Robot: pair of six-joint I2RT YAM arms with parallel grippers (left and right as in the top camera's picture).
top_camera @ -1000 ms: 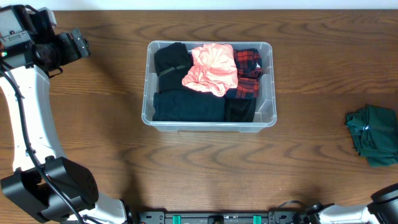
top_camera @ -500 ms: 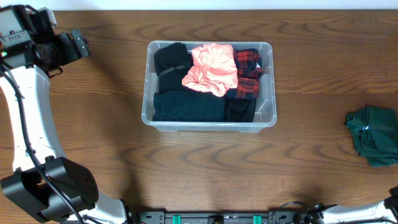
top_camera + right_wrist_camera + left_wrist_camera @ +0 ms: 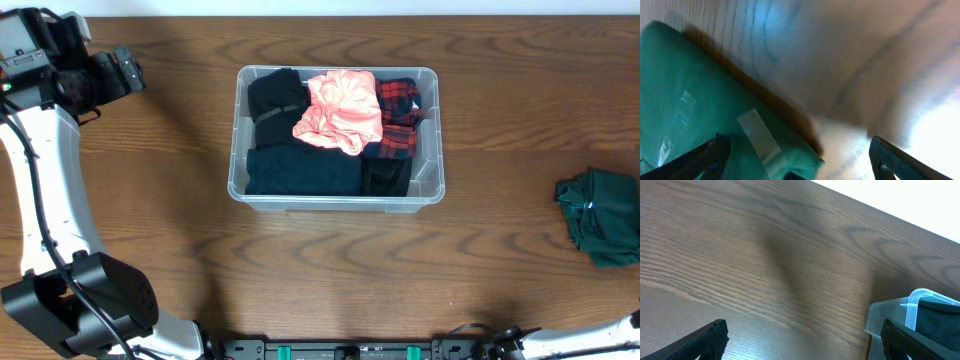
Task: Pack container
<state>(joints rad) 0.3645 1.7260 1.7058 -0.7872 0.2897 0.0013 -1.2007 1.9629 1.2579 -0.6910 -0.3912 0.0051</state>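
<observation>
The container (image 3: 338, 201), a clear plastic bin, stands mid-table holding black clothes (image 3: 303, 170), a pink garment (image 3: 341, 110) and a red plaid garment (image 3: 401, 115). A folded green garment (image 3: 603, 215) lies at the table's right edge. My left gripper (image 3: 132, 72) hovers open over bare wood at the far left; its wrist view shows a container corner (image 3: 900, 317) beside the right finger (image 3: 912, 341). My right gripper (image 3: 800, 167) is open just above the green garment (image 3: 695, 105), which carries strips of clear tape (image 3: 760, 137). That view is blurred. The right arm is almost out of the overhead view.
The left arm's white links (image 3: 50, 200) run down the left side to its base (image 3: 85, 305) at the front. A dark rail (image 3: 350, 350) lines the front edge. The brown wooden table (image 3: 300, 270) spreads around the container.
The right arm's tip at the bottom right corner of the overhead view has slid almost out of frame. The left arm, container and green garment have not moved.
</observation>
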